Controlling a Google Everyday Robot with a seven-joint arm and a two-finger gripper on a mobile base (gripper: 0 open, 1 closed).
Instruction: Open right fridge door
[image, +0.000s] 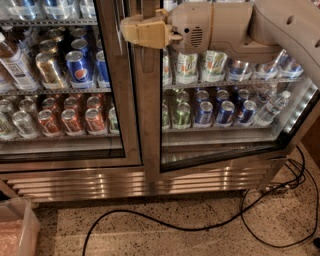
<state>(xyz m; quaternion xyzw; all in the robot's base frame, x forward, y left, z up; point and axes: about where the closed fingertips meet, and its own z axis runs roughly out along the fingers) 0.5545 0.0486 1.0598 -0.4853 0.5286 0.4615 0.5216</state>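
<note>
The fridge (150, 182) fills the view, with wire shelves of cans and a slatted steel grille at its base. The right fridge door (149, 125) has a steel frame and a clear glass pane. Its bottom edge slants down to the left, so it stands slightly ajar at its left edge. My gripper (142, 31), tan at the end of a white arm reaching in from the upper right, sits at the top of that door's left frame edge, between the two doors. The left door (127, 100), showing Pepsi and red cans, is closed.
A black cable (175, 227) loops across the speckled floor in front of the grille. More cables (295, 175) lie at the fridge's right corner. A clear plastic bin (17, 227) stands at the lower left.
</note>
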